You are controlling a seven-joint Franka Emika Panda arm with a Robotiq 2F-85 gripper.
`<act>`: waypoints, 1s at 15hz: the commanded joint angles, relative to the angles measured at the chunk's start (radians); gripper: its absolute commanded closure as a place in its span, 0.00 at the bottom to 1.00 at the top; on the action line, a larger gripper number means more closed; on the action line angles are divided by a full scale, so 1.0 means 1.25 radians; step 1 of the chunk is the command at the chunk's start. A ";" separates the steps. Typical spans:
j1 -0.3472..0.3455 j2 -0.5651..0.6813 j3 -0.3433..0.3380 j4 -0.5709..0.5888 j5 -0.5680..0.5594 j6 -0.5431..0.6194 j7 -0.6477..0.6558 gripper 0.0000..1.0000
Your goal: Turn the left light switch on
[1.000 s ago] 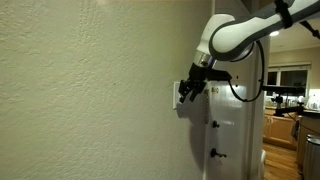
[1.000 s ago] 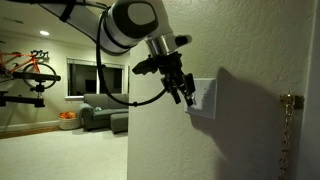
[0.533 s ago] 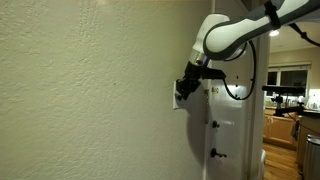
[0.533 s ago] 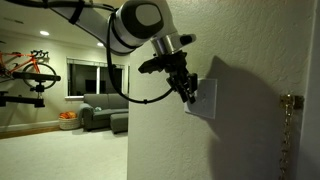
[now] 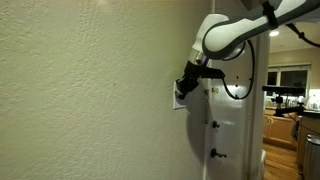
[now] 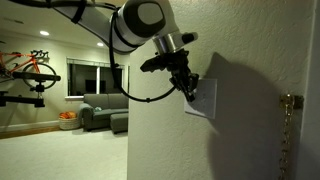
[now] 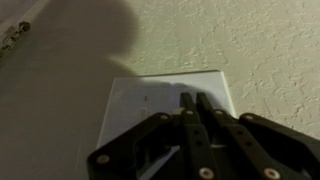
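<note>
This is a home. In an exterior view a grey sofa [image 6: 95, 118] stands under a dark window [image 6: 88, 78] in a living room, and an orange bicycle [image 6: 30, 63] hangs high on the wall behind it. In an exterior view a white door [image 5: 228, 140] with two dark knobs [image 5: 212, 153] stands next to a textured painted wall [image 5: 90, 90]. Behind the door are wooden cabinets [image 5: 280, 130] and another window [image 5: 292, 79], as in a kitchen. The wrist view shows a white switch plate [image 7: 150, 98] of the household kind.
</note>
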 commanded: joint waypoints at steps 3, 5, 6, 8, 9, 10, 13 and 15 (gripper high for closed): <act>0.004 -0.076 0.004 -0.050 0.051 -0.055 -0.061 0.93; 0.004 -0.100 0.003 -0.058 0.053 -0.067 -0.077 0.93; 0.004 -0.110 0.002 -0.061 0.052 -0.067 -0.084 0.93; 0.005 -0.131 0.002 -0.063 0.045 -0.071 -0.093 0.93; 0.006 -0.143 0.003 -0.063 0.044 -0.087 -0.097 0.93; 0.007 -0.156 0.006 -0.061 0.039 -0.105 -0.094 0.93; 0.012 -0.192 0.013 -0.055 0.044 -0.159 -0.093 0.93; 0.014 -0.206 0.017 -0.058 0.046 -0.196 -0.090 0.93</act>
